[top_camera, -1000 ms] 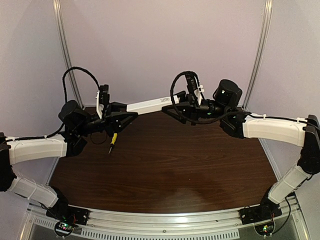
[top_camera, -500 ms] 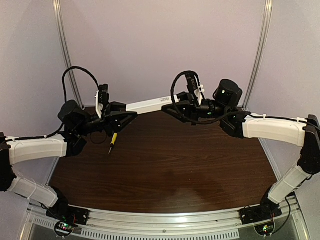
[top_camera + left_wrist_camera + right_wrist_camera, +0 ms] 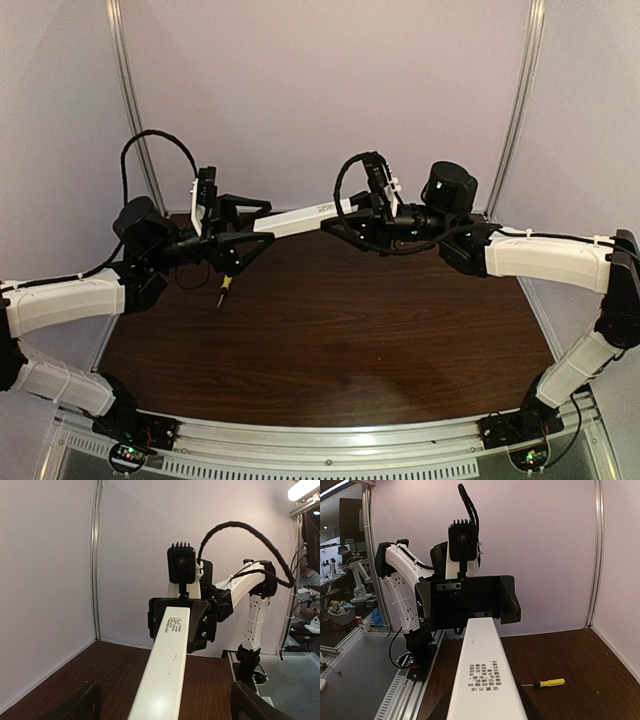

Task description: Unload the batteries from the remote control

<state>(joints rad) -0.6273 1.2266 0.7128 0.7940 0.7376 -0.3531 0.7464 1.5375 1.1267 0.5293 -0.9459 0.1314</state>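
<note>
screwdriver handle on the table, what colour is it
Yellow; the small screwdriver's handle shows best in the right wrist view, lying on the dark wooden table.

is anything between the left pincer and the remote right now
Nothing visible does. The remote control hangs in the air between the two arms, its near end lying inside the left pincer, whose jaws stand open around it. The right pincer is shut on the far end. The screwdriver lies below on the table.
</note>
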